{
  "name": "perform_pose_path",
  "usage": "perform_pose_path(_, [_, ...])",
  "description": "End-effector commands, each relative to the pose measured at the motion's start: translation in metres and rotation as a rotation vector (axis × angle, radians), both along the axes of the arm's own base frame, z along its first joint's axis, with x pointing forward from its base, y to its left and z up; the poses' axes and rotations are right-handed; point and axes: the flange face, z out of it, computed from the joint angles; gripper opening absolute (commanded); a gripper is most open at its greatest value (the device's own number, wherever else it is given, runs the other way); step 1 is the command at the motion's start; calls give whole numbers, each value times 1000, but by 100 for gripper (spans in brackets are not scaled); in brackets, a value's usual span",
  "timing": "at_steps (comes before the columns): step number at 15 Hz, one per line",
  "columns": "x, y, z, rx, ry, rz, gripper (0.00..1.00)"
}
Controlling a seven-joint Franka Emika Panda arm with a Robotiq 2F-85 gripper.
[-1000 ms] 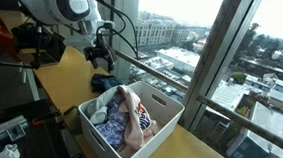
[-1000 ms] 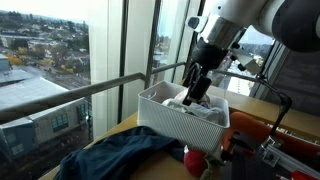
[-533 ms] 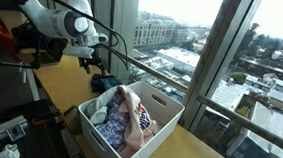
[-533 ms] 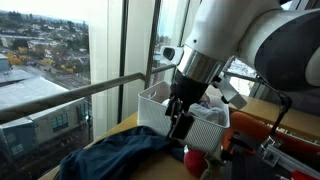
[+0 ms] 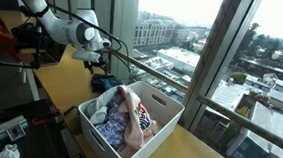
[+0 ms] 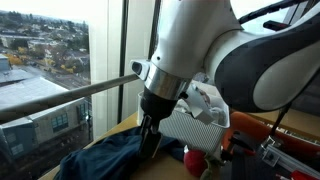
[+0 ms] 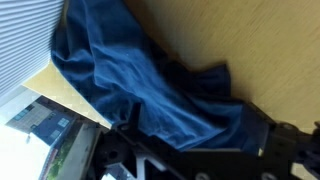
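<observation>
Beside the basket (image 6: 200, 128), the arm (image 6: 215, 60) leans down over a blue cloth (image 6: 108, 157) that lies crumpled on the table (image 5: 69, 76), just outside the basket's wall. The basket itself already holds a heap of mixed clothes (image 5: 124, 115), piled above its rim. The blue cloth is outside the basket and not gripped. The claw (image 6: 150, 146) hangs right over it with its fingers spread wide. In the wrist view the blue cloth (image 7: 150, 90) fills the space ahead of the claw (image 7: 205, 152), with nothing between the fingers. Whether the fingertips touch the fabric I cannot quite tell: the arm's bulk hides the contact in an exterior view, and the wrist view is blurred. I judge the work on this piece to be at an early point: the reach is made, while the pinch and all that follows it are left to do.

Along the basket's outer side run tall windows (image 5: 209, 34) with a rail (image 6: 70, 92), and a city lies far below. The basket stands on a light wooden table set against that glass, and the table (image 7: 250, 40) looks smooth and plain from the wrist. On the room side of the basket sits dark equipment (image 5: 34, 41). A small red thing (image 6: 193, 158) lies just by the basket's corner, close to the blue cloth.
</observation>
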Motion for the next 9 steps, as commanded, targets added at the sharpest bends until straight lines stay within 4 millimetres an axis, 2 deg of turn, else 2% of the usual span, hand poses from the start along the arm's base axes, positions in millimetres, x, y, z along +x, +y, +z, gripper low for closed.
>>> perform_pose_path(1, [29,17,-31,-2,11,45,100])
perform_pose_path(9, [70,10,-91,-3,56,93,100])
